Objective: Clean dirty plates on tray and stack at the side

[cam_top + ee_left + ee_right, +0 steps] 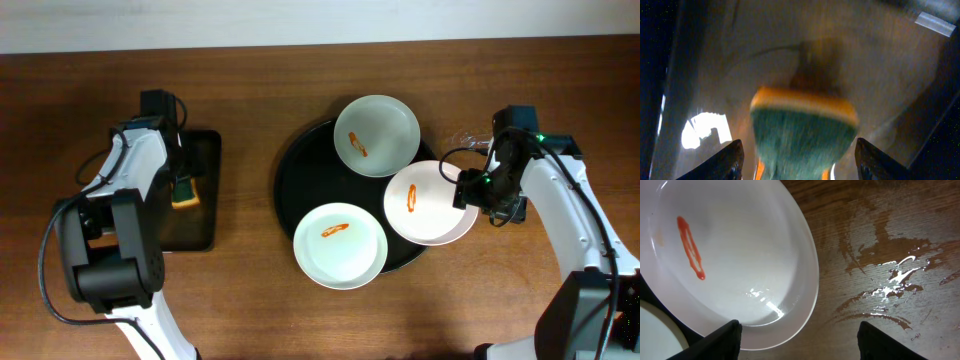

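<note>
Left tool (pixel 802 162): spread wide, green-and-orange sponge (pixel 805 130) between its fingers. Right tool (pixel 800 340): spread wide, astride rim of sauce-smeared white plate (pixel 735 265), lower frame.

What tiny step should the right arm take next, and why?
Probably nudge the right claw toward the nearest plate and close on its rim. The claw is open, one finger over the rim, the other above the table. The plate carries a sauce smear, so it likely needs steadying for wiping.
</note>
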{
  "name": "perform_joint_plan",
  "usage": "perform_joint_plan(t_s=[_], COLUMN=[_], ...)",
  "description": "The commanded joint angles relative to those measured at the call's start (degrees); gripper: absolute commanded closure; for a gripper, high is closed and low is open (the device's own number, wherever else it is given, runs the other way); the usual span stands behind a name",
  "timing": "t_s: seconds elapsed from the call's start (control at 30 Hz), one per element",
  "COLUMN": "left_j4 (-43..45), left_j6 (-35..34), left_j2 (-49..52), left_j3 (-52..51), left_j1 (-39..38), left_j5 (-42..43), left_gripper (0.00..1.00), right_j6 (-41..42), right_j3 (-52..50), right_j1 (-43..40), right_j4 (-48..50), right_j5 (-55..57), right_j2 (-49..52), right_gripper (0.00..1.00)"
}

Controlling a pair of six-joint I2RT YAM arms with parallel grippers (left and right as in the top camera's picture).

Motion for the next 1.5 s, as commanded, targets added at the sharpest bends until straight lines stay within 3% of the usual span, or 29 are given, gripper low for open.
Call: perform_joint_plan(t_s=[0.0, 0.1, 0.33, 0.53, 0.87, 1.47], left_j4=[1.75, 2.27, 2.01, -2.54, -5.84, -6.75], left_j6=[-0.26, -0.09, 2.6, 2.75, 3.82, 3.85], left_j2=[-0.52, -0.52, -1.01, -7.69, -9.2, -9.2], left_j3=[-0.39, -0.46, 0.0, 4.39, 4.31, 4.04], left_j1=[0.48, 0.48, 0.48, 0.48, 0.48, 0.48], left_j5=[-0.66, -1.16, -1.01, 6.32, 6.56, 6.54], left_gripper=[0.35, 0.49, 1.0, 1.0, 1.0, 1.0], right_j6=[-0.33, -0.33, -0.33, -0.33, -0.31, 2.95], right_j3=[-0.22, -0.22, -0.22, -0.22, -0.26, -9.11], right_j1=[-0.07, -0.07, -0.07, -0.07, -0.07, -1.9], right_j4=[-0.04, -0.04, 0.17, 1.25, 1.62, 10.14], right_j5=[-0.13, -0.13, -0.13, -0.13, 0.66, 1.25], right_j2=[-0.17, -0.17, -0.17, -0.17, -0.17, -0.13], right_gripper=[0.25, 0.25, 0.25, 0.21, 0.12, 0.19])
